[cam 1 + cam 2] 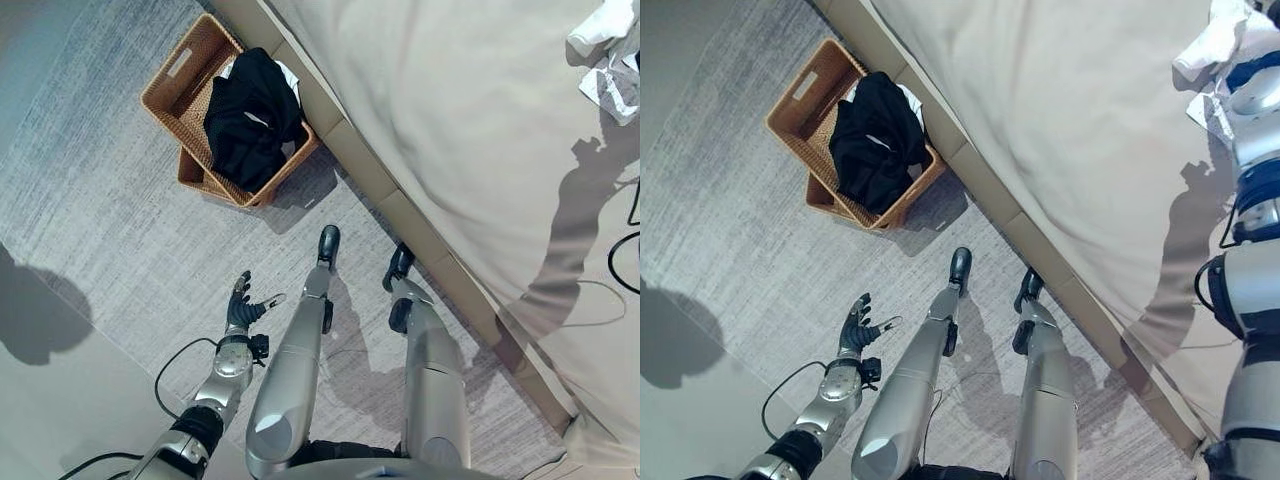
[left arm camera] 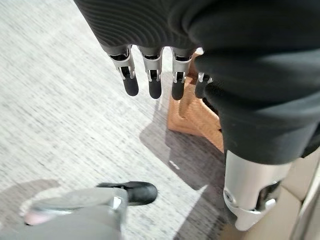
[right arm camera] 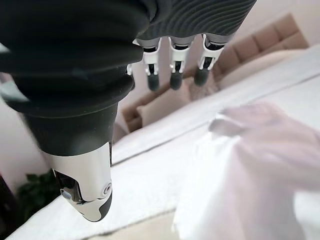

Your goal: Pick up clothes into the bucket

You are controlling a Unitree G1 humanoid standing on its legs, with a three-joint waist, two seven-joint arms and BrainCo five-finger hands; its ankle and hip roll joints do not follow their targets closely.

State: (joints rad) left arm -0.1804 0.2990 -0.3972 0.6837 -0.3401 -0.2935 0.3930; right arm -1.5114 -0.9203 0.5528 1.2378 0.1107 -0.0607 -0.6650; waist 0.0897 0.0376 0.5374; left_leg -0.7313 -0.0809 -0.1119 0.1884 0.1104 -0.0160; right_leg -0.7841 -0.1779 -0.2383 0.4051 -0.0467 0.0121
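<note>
A black garment (image 1: 250, 115) lies heaped in the brown woven rectangular basket (image 1: 183, 78), far left on the grey carpet (image 1: 90, 220), beside the beige bed (image 1: 450, 120). White crumpled clothes (image 1: 605, 60) rest on the bed's far right. The left hand (image 1: 243, 300) hangs over the carpet, fingers spread — empty. The right hand (image 3: 172, 60) hovers above the white clothes, fingers straight.
</note>
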